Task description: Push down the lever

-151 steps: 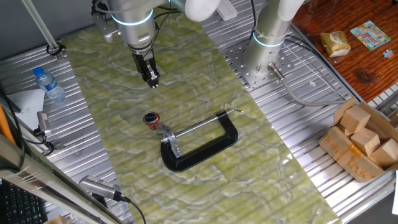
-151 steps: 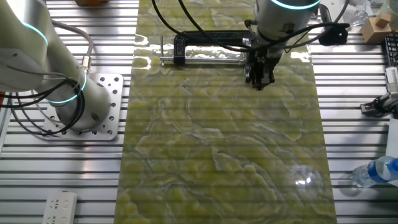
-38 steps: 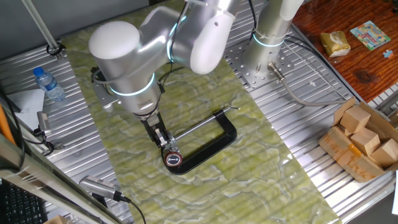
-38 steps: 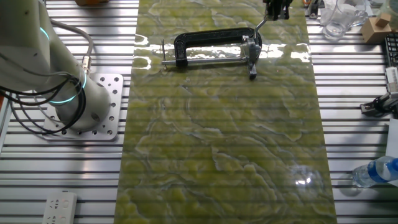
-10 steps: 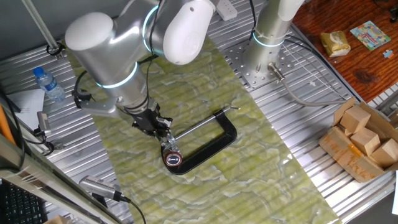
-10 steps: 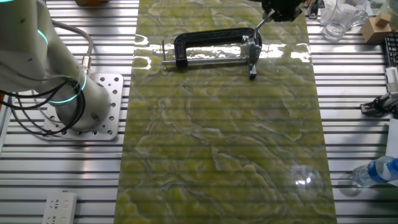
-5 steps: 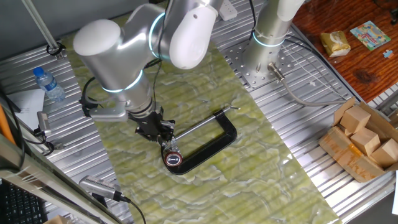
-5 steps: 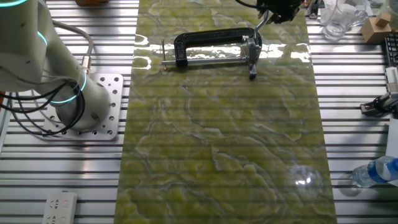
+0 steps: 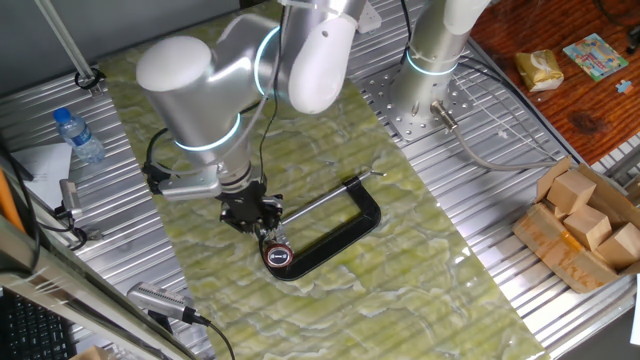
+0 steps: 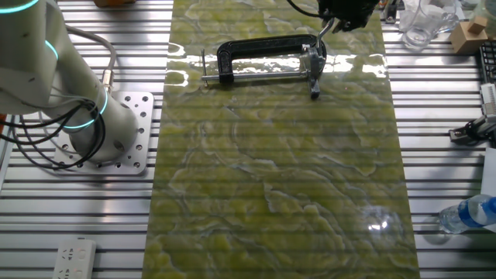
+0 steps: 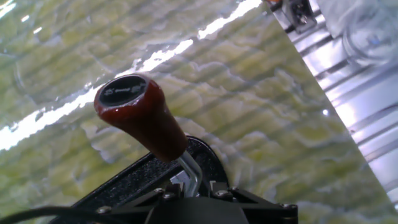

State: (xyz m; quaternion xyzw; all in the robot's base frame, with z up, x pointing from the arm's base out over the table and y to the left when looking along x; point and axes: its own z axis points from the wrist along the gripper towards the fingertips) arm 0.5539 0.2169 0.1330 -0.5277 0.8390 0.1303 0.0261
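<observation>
Hand view looks along the lever [image 11: 152, 127], its red knob with a dark cap left of centre above green marbled matting [image 11: 261, 112]. From one fixed view, the lever [image 9: 274, 249] sits at the near-left end of a black C-shaped clamp [image 9: 340, 235], and the gripper [image 9: 262, 222] hangs just beside its knob. The fingers are slightly apart
</observation>
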